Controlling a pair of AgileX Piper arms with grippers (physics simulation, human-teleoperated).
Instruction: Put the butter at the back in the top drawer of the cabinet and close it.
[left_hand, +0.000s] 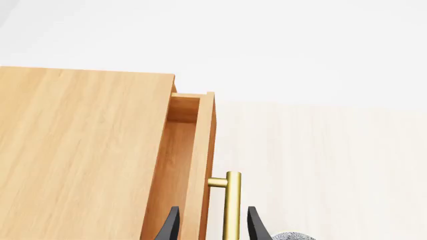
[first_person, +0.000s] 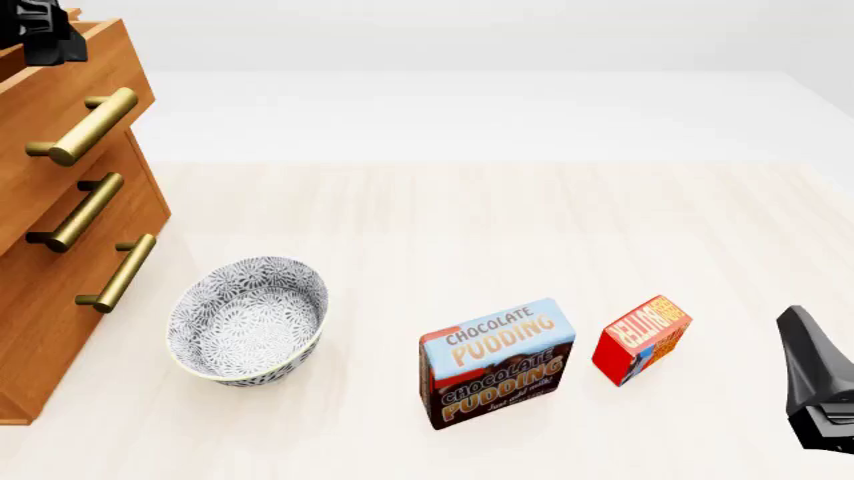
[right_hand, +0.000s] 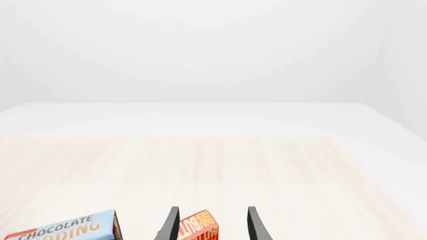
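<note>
nearest to my camera is the right gripper (first_person: 817, 385), a dark shape low at the right edge of the front view. in its wrist view the two fingers stand apart with nothing between them, so it is open, and the butter (right_hand: 197, 227) shows just beyond and between the tips.

the surface is a pale wood table (first_person: 441, 220), and behind it there is only a plain white wall, no other furniture.

going from the left: the cabinet (first_person: 40, 290) stands at the left edge of the table, with three brass handles on its front. the top drawer (left_hand: 193, 160) is pulled out a little, and i see light wood inside and nothing in the part that is visible. the left gripper (left_hand: 208, 225) is over it, the fingers spread wide, one on each side of the drawer front and its handle (left_hand: 230, 205), not pressing it.

then comes the patterned bowl (first_person: 248, 320), near the cabinet and empty. between the bowl and the chocolate pudding box (first_person: 498, 362) the table is bare. the butter (first_person: 641, 338) stands just beside the pudding box on its right, a little tilted, apart from it. past it the table is open up to the right gripper.
</note>
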